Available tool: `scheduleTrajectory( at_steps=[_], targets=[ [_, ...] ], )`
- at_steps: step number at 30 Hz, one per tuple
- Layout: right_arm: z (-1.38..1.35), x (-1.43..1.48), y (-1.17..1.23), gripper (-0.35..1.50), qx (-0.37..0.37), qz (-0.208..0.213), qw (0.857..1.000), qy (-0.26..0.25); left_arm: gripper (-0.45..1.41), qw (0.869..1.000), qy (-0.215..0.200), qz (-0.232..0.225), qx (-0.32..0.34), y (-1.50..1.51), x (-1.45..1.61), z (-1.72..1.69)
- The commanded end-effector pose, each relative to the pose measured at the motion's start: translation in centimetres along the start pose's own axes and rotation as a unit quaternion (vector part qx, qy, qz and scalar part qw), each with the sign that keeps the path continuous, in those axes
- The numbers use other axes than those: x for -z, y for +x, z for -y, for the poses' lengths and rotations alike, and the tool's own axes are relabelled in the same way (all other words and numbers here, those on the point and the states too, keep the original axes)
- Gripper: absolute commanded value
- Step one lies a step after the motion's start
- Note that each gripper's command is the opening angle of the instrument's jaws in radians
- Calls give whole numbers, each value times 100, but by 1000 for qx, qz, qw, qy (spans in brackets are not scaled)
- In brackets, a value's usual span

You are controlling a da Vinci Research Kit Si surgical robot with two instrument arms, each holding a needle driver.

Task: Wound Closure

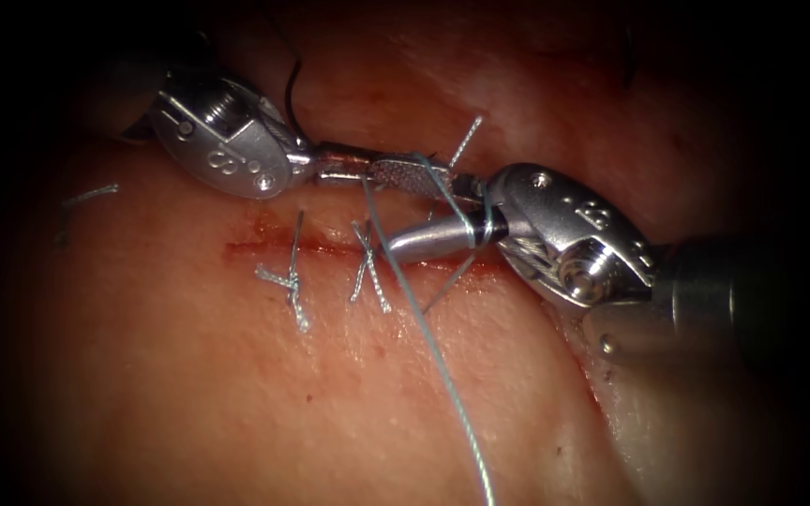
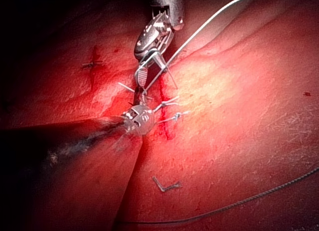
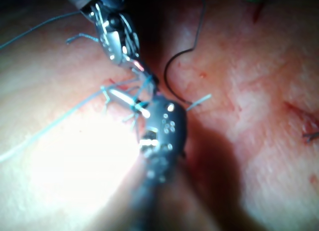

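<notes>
over the horizontal cut (image 1: 367, 251) in the tissue (image 1: 236, 403), the left tool (image 1: 405, 174) is reaching in from ten o'clock, its jaws looking closed with pale thread (image 1: 442, 365) crossing them, though a firm grip cannot be confirmed. the right tool (image 1: 428, 240), coming from three o'clock, is lying open with thread looped around it. the curved needle (image 3: 174, 76) is resting free on the tissue at twelve o'clock of the left tool; it is probably stiff and slippery, best gripped mid-curve, while the thread is limp and light.
</notes>
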Motion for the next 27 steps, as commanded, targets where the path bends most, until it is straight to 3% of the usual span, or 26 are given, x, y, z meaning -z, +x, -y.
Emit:
scheduleTrajectory(
  at_steps=[1,14,27],
  targets=[
    [-4,-5,-4,71,-6,-8,1000,-3,-45,1000,1,0,-1,0,-6,-2],
    [-19,2,1,68,-17,-31,998,-48,-45,1000,2,2,2,27,-14,-4],
    [-12,27,-22,64,-57,24,974,-217,-45,1000,-11,7,6,56,-27,-9]
  ],
)
